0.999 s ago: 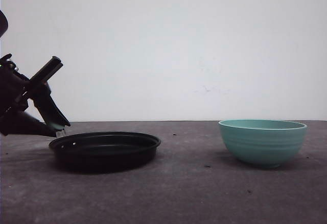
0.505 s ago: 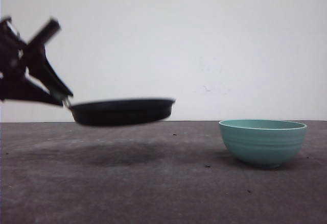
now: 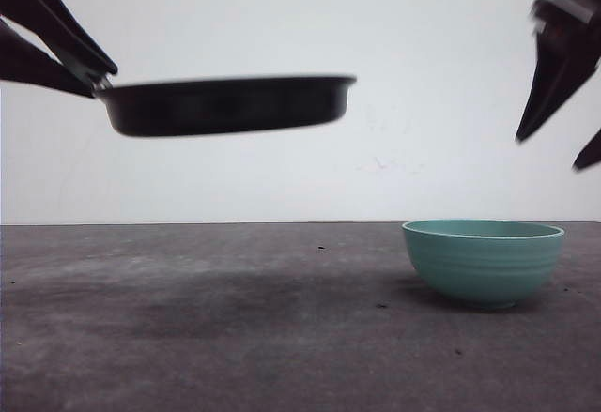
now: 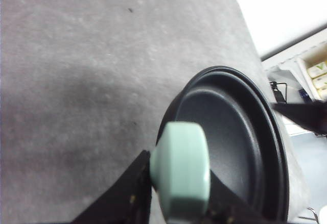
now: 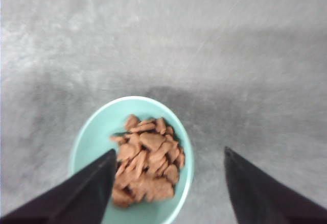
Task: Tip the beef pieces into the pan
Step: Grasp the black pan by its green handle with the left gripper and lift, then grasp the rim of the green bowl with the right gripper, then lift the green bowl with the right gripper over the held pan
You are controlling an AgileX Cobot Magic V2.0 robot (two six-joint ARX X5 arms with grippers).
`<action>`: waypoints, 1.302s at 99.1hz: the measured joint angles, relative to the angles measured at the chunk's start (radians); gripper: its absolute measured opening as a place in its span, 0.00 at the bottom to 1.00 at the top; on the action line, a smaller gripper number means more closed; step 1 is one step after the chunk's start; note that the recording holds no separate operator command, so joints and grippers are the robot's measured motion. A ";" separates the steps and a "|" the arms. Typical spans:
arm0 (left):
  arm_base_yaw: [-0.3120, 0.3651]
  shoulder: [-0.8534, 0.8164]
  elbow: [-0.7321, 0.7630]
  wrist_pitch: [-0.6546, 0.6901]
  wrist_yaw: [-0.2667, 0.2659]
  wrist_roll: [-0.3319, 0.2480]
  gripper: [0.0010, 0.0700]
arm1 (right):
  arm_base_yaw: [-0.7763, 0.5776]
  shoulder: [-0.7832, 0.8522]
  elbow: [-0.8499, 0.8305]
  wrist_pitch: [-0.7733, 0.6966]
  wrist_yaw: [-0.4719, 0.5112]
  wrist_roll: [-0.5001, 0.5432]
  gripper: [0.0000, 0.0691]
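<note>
Front view: pan (image 3: 225,104) held in the air, well above the surface (image 3: 235,337), roughly level, slightly blurred. Left end effector (image 3: 94,79) at the pan's 9 o'clock edge, its two dark fingers converging on the handle end.

Left wrist view: the mint-green handle (image 4: 181,175) sits between the left end effector's (image 4: 179,203) fingers (image 4: 130,196), clamped from both sides. Black pan bowl (image 4: 230,142) extends away from the handle; its inside looks bare and dark. Grey surface (image 4: 92,81) lies below it.

Front view: teal bowl (image 3: 484,262) rests on the surface toward 4 o'clock from the pan, well apart from it. Right end effector (image 3: 563,144) hangs above the bowl at about its 1 o'clock, not touching it, fingers spread apart.

Right wrist view: the beef pieces (image 5: 148,163) lie heaped inside the bowl (image 5: 89,142), a reddish-brown pile covering most of its floor. Right end effector (image 5: 168,183) open, one dark finger (image 5: 76,193) overlapping the bowl's near rim in the picture, the other finger out past the rim at 3 o'clock. Nothing held between them. Beef sits between and below the fingers, nearer the first one.
</note>
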 joint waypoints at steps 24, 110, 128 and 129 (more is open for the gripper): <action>0.000 -0.029 0.000 -0.062 0.000 0.000 0.07 | 0.002 0.130 0.000 -0.003 -0.027 0.024 0.50; 0.000 -0.029 0.000 -0.135 0.000 0.023 0.07 | 0.030 0.259 0.000 0.203 -0.166 0.034 0.03; -0.008 -0.028 0.001 -0.140 0.000 0.023 0.07 | 0.079 0.128 0.024 0.233 -0.158 0.057 0.03; -0.008 -0.028 0.001 -0.140 0.000 0.023 0.07 | 0.084 0.117 0.028 0.233 -0.155 0.059 0.03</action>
